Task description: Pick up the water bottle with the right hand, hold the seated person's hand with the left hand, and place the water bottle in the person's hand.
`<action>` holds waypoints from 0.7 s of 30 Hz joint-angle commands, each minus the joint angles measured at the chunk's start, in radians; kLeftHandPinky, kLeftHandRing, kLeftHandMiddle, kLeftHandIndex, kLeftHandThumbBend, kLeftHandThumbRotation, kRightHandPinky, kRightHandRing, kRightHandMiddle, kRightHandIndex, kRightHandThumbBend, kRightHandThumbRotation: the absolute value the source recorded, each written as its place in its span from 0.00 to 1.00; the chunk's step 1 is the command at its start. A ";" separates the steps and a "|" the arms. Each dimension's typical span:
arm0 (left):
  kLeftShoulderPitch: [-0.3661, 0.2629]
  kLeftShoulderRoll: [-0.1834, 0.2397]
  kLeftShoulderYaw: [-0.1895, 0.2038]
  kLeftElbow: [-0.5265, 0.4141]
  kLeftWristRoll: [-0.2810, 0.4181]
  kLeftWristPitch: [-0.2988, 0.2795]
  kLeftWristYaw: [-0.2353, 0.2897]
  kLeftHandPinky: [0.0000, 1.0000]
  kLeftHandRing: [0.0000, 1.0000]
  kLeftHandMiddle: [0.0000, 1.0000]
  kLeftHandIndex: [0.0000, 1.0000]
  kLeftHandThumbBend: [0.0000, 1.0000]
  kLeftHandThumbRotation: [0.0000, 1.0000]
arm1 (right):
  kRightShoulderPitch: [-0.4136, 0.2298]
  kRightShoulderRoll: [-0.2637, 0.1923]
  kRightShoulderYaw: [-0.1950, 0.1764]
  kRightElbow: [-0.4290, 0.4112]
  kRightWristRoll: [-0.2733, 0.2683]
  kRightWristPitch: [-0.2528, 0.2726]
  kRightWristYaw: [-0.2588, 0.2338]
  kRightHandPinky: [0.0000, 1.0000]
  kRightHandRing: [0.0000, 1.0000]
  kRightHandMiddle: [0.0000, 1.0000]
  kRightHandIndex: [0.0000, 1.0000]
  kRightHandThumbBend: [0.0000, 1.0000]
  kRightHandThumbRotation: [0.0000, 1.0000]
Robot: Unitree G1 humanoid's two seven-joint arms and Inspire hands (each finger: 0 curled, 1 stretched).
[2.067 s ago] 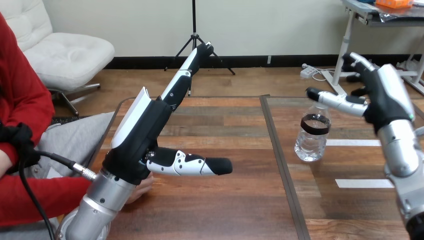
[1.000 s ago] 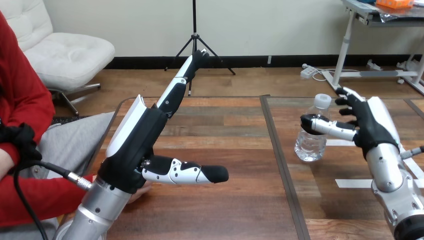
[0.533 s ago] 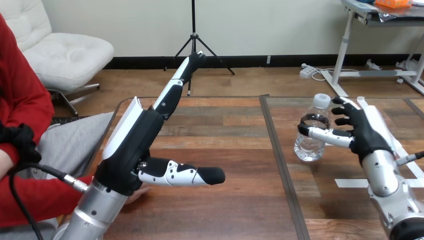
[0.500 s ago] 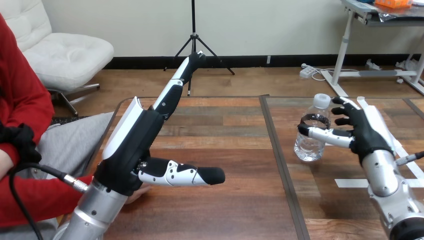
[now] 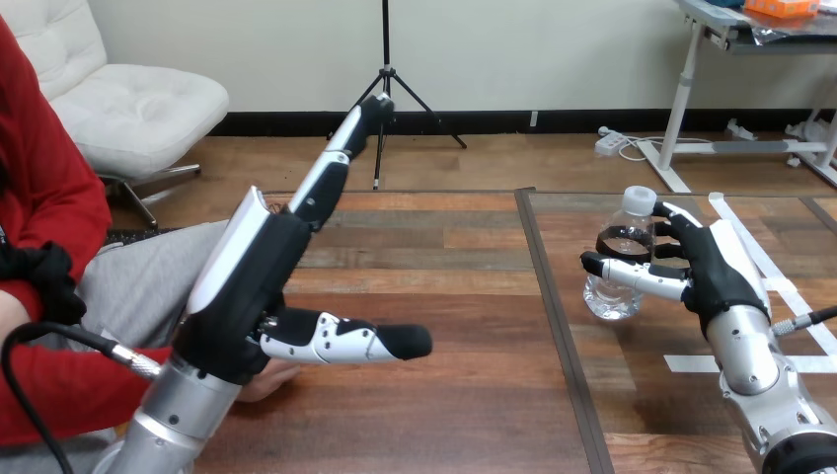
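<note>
A clear water bottle (image 5: 624, 240) with a white cap and a black label stands upright on the right half of the wooden table (image 5: 444, 296). My right hand (image 5: 716, 272) is beside it on its right. The thumb reaches across the bottle's front and the fingers lie loosely at its right side, not closed round it. My left hand (image 5: 247, 286) hovers open over the table's left part, fingers straight and pointing away, thumb stretched out to the right. The person's hand (image 5: 268, 378) rests on the table just under my left wrist; I cannot tell whether they touch.
A dark seam (image 5: 553, 316) splits the table into left and right halves. White tape strips (image 5: 691, 363) lie on the right half near my right forearm. The person's red sleeve (image 5: 59, 385) lies along the table's left edge.
My right hand has come down and leftward to the bottle, its thumb now across the bottle's front. My left hand has drifted slightly left. The bottle has stayed put.
</note>
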 commanded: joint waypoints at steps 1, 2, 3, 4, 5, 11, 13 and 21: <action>-0.015 0.013 0.007 -0.051 -0.023 0.002 -0.003 1.00 1.00 1.00 1.00 1.00 0.55 | -0.091 0.018 -0.004 0.013 0.013 -0.036 -0.012 0.72 0.84 0.88 0.90 1.00 0.44; -0.015 0.013 0.008 -0.052 -0.021 0.000 -0.002 1.00 1.00 1.00 1.00 1.00 0.55 | -0.091 0.021 -0.004 0.016 0.015 -0.036 -0.014 0.72 0.84 0.88 0.90 1.00 0.44; -0.015 0.013 0.008 -0.052 -0.019 -0.001 -0.001 1.00 1.00 1.00 1.00 1.00 0.55 | -0.091 0.023 -0.003 0.018 0.016 -0.036 -0.015 0.72 0.83 0.88 0.90 1.00 0.43; -0.015 0.013 0.008 -0.052 -0.018 -0.003 0.000 1.00 1.00 1.00 1.00 1.00 0.55 | -0.091 0.025 -0.003 0.019 0.016 -0.037 -0.016 0.72 0.83 0.87 0.90 1.00 0.43; -0.015 0.014 0.008 -0.051 -0.019 -0.003 0.000 1.00 1.00 1.00 1.00 1.00 0.55 | -0.092 0.027 -0.003 0.028 0.016 -0.038 -0.020 0.72 0.83 0.87 0.90 1.00 0.42; -0.015 0.018 0.005 -0.051 -0.024 -0.006 -0.004 1.00 1.00 1.00 1.00 1.00 0.55 | -0.096 0.037 -0.001 0.055 0.015 -0.035 -0.024 0.73 0.84 0.87 0.89 1.00 0.43; -0.014 0.021 0.005 -0.052 -0.024 -0.006 -0.006 1.00 1.00 1.00 1.00 1.00 0.55 | -0.097 0.040 0.000 0.060 0.013 -0.032 -0.028 0.74 0.84 0.87 0.89 1.00 0.43; -0.009 0.019 0.009 -0.059 -0.016 -0.004 0.000 1.00 1.00 1.00 1.00 1.00 0.55 | -0.102 0.054 -0.004 0.084 0.020 -0.030 -0.025 0.78 0.85 0.87 0.90 1.00 0.40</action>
